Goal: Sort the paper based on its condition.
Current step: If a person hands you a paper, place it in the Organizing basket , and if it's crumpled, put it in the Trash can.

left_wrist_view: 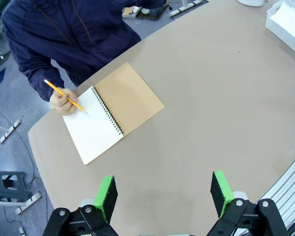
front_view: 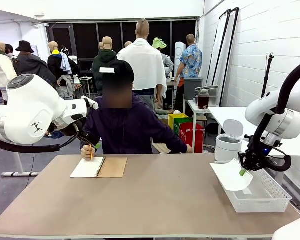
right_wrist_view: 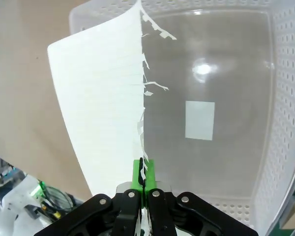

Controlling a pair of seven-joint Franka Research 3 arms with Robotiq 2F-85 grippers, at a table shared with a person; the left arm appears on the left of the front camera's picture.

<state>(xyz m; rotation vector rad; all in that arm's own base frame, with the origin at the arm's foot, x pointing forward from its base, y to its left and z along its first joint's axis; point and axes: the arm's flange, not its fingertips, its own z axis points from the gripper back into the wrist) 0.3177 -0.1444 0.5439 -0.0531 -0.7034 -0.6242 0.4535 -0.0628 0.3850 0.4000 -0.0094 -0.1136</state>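
Pinching the paper [right_wrist_view: 103, 108] by its ragged edge, the right gripper [right_wrist_view: 143, 177] is holding the sheet above the basket [right_wrist_view: 285, 98], half over its rim, jaws pressed together. The placing step seems to be in hand: next, the sheet needs carrying fully over the basket before release. Well apart from the basket, the left gripper [left_wrist_view: 164, 194] is hovering with jaws spread, empty.

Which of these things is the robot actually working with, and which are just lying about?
In the job: sheet of paper, pinched in the right gripper; white basket beneath it, probably.
Lying about: spiral notebook; pencil in the person's hand; left gripper, open, holding nothing.
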